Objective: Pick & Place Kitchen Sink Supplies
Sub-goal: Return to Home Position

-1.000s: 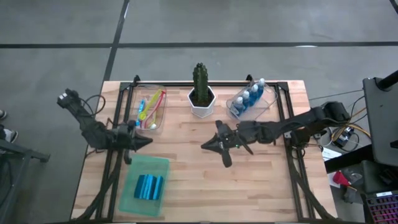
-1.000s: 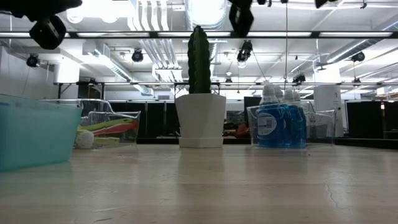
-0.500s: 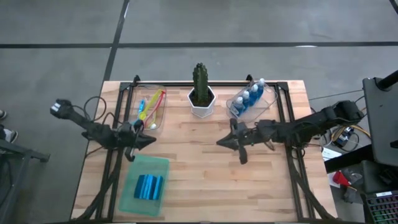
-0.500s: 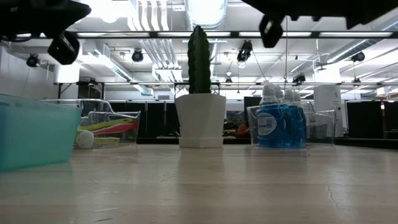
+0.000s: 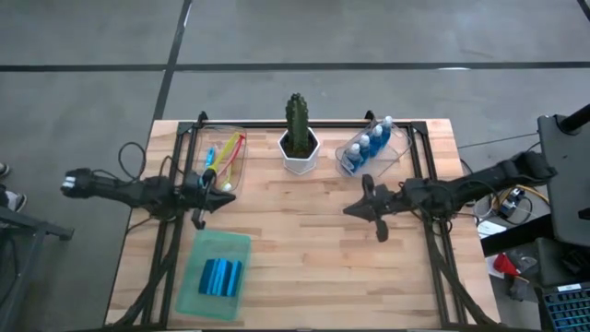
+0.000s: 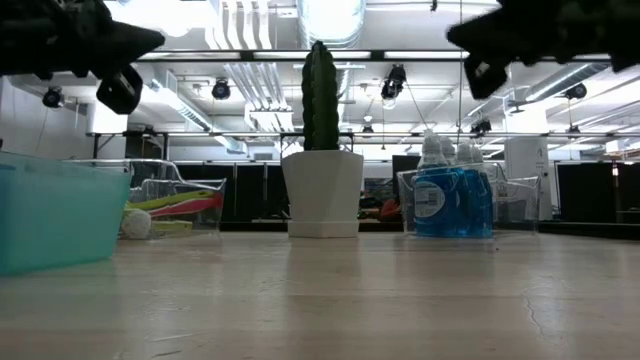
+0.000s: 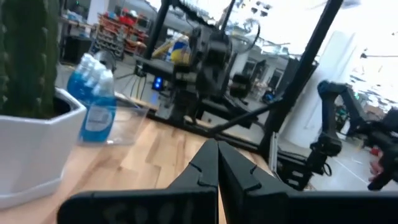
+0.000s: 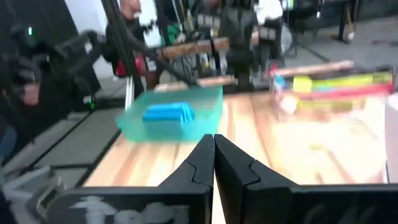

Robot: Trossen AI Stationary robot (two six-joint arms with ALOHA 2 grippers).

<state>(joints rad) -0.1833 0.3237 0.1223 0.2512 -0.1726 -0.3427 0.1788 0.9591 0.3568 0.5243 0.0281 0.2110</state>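
Observation:
Several blue bottles (image 5: 369, 146) with pale caps stand in a clear bin at the table's far right, also seen as bottles (image 6: 447, 198) and bottles (image 7: 94, 107). The thin brushes (image 5: 225, 157) lie in a clear bin at far left; the brushes (image 8: 336, 86) also show in the right wrist view. Teal sponges (image 5: 221, 277) stand on edge in the green tray (image 5: 241, 242). My left gripper (image 5: 221, 192) hovers shut beside the brush bin. My right gripper (image 5: 348, 210) hovers shut over bare table near the bottle bin. Both touch nothing.
A green cactus in a white hexagonal pot (image 5: 299, 148) stands at far centre between the two bins. Black frame rails (image 5: 419, 184) run along both table sides. Bare wood (image 5: 304, 249) lies across the middle and near right. A person stands beyond the table (image 8: 134, 18).
My right gripper has drawn back from the table's middle toward the right edge and sunk lower, staying shut. My left arm has folded down and stretched toward the left edge; its gripper has sunk and drifted slightly toward the far edge, staying shut. No object has moved.

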